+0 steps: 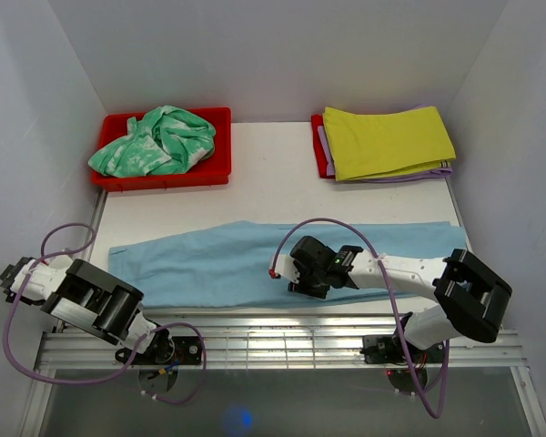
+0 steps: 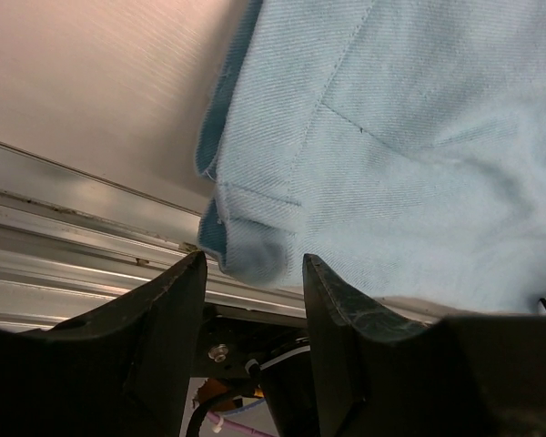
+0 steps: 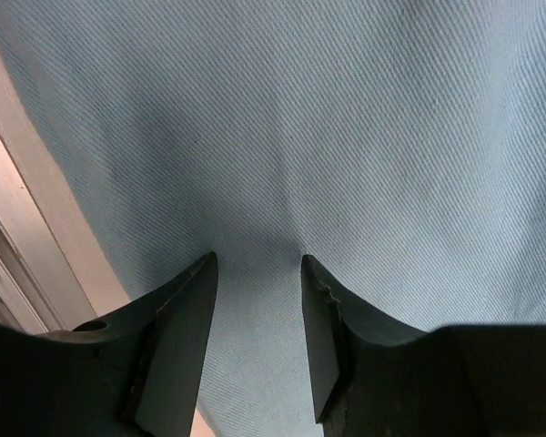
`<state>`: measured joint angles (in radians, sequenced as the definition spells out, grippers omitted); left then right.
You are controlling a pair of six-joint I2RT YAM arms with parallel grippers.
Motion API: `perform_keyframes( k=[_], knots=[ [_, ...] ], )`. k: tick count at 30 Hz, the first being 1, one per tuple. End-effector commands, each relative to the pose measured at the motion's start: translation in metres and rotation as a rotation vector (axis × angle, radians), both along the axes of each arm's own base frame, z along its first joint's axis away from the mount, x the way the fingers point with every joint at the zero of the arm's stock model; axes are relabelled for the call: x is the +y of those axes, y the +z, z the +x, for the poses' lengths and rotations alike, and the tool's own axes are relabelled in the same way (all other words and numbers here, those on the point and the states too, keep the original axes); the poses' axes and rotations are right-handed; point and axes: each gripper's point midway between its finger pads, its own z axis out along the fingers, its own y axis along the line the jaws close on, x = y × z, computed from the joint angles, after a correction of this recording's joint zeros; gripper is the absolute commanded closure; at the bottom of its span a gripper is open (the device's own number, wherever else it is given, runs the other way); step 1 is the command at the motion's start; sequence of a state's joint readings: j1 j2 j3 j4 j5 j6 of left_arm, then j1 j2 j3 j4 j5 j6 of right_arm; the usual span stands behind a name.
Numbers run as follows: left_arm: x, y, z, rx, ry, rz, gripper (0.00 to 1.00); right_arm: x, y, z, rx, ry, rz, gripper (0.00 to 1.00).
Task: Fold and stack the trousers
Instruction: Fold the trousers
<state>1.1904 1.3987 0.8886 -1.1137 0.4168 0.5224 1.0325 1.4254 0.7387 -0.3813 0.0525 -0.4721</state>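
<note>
The trousers (image 1: 218, 264) are spread across the tabletop (image 1: 273, 196), long axis 9 to 3 o'clock. The right end effector (image 3: 257, 264), fingers apart, is held over their middle. The left end effector (image 2: 252, 264), also apart, is held at their 9 o'clock corner.

Top camera high, facing down; both wrist cameras close on trousers (image 1: 209, 264), shared.

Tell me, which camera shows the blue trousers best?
Top external: the trousers lie full length across the table. Left wrist shows only a hemmed corner by the open left hand; right wrist shows only plain cloth by the open right hand.
</note>
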Motion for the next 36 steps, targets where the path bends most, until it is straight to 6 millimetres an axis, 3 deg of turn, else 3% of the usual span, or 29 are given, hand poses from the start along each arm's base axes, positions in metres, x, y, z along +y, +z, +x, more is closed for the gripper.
perform_keyframes(
  k=[1, 8, 18, 28, 36],
  knots=[
    [0.017, 0.009, 0.006, -0.027, 0.05, 0.075, 0.43, 0.01, 0.001, 0.0, -0.002, 0.0, 0.034, 0.53],
    [0.013, 0.01, 0.008, -0.039, 0.047, 0.059, 0.42, 0.002, 0.024, -0.012, 0.011, 0.017, 0.069, 0.53],
    [0.012, 0.01, 0.005, -0.021, 0.07, 0.053, 0.42, 0.007, 0.025, -0.049, 0.189, 0.122, 0.099, 0.51],
    [0.011, 0.002, 0.006, -0.009, 0.087, 0.02, 0.44, 0.007, 0.008, -0.029, 0.107, 0.067, 0.042, 0.53],
    [0.009, -0.014, 0.003, 0.03, 0.105, -0.025, 0.54, 0.009, 0.009, -0.021, 0.073, 0.048, 0.044, 0.75]
  ],
)
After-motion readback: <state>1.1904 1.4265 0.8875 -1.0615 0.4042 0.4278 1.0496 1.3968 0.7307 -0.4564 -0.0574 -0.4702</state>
